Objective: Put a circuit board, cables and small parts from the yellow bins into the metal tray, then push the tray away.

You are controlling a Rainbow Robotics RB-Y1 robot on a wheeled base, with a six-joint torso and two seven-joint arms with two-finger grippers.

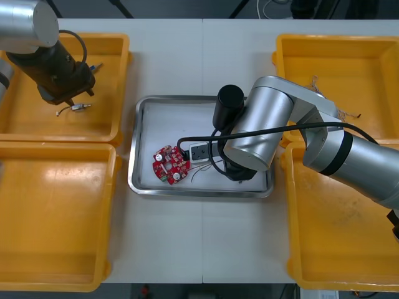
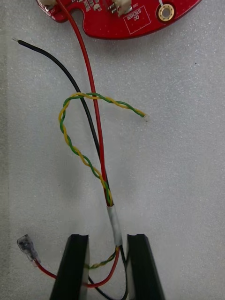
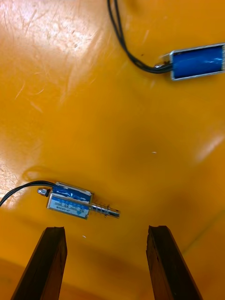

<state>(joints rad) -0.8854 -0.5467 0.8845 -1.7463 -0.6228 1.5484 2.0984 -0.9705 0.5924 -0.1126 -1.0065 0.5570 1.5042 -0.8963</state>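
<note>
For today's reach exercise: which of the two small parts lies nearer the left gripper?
The part with the pin, just ahead of the left gripper; the other part lies farther off.

The front view looks steeply down from above the arms onto the light surface (image 1: 199, 62), wide enough for four yellow plastic bins (image 1: 56, 212) and the shiny rectangular metal tray (image 1: 162, 121). The right wrist view sits close over the tray's white floor, facing the round red circuit board (image 2: 117, 21); that board (image 1: 171, 166) also shows from above. The left wrist view hangs close over the far-left bin (image 3: 117, 117), shared too with the front view.
</note>
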